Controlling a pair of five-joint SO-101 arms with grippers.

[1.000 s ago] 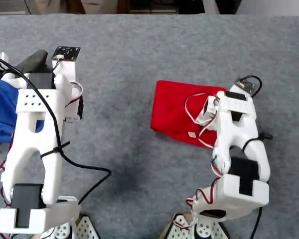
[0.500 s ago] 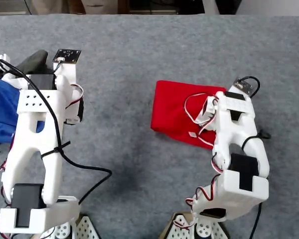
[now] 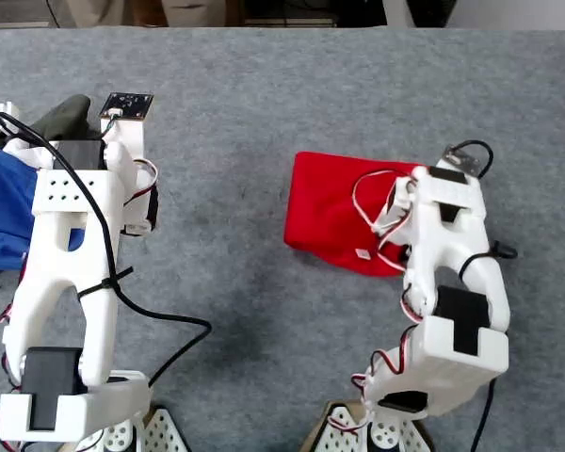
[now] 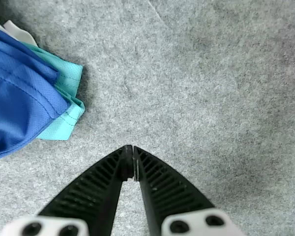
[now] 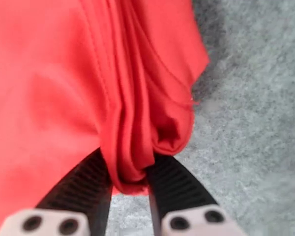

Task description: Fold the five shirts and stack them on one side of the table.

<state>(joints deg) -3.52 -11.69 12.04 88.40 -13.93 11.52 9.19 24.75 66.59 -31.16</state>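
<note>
Red shirt [image 3: 330, 212], partly under right gripper [image 5: 128, 162] (fold between its fingers)

No legible text or labels anywhere.

this looked like a robotics lab or test bench rather than a home. the table [image 3: 264, 104] was covered edge to edge in grey felt-like cloth, a plain working surface. two white arms, the left arm [image 3: 71, 235] and the right arm [image 3: 452, 264], stood at its near edge, built of bare plastic shells with black motor blocks, and their wires [image 3: 207, 326] ran loose in the open. the cloth on it read as practice material: a red shirt [image 3: 325, 212] and a heap of shirts [image 3: 5, 212] at one side. beyond the far edge lay a dark strip of furniture [image 3: 311, 11], too cut off to tell more
</note>
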